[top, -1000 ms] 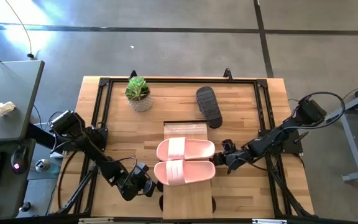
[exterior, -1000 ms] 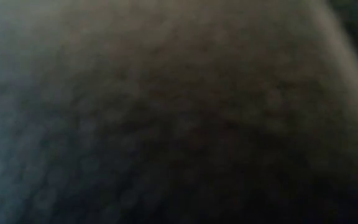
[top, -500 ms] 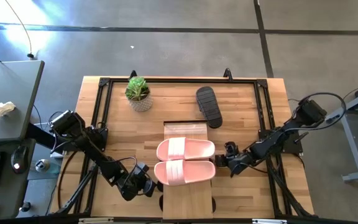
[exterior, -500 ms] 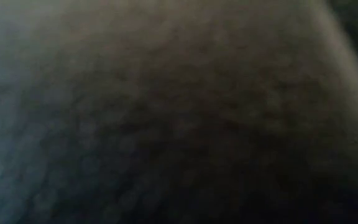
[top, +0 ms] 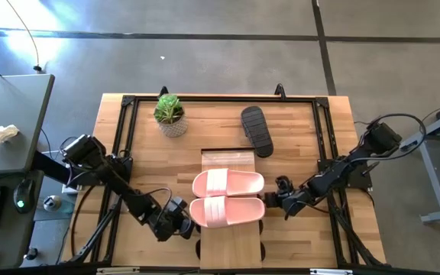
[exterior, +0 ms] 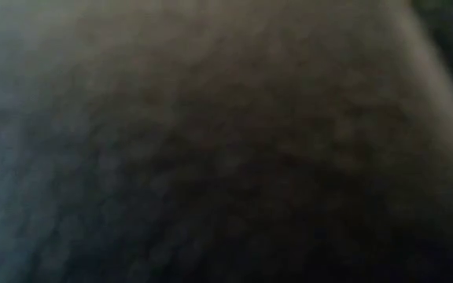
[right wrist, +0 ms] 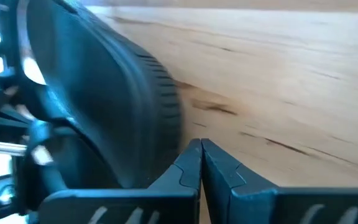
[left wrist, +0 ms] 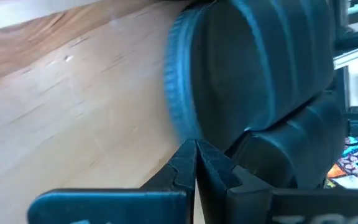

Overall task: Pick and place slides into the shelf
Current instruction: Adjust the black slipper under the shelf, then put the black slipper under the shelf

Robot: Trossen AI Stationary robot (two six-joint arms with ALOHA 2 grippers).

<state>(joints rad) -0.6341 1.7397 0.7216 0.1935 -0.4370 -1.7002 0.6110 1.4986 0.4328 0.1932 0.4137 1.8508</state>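
Lying crosswise on the shelf (top: pixel 231 243), the pink slides (top: pixel 228 197) are sitting between two empty, pinched-shut claws: left claw (top: pixel 182 221), right claw (top: pixel 276 195) nearer.

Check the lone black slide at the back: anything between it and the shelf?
Nothing visible on the bare tabletop between the black slide and the shelf. But the pink slides already fill the shelf's middle; only its two ends stay free. The potted plant stands off to the side, clear of that path.
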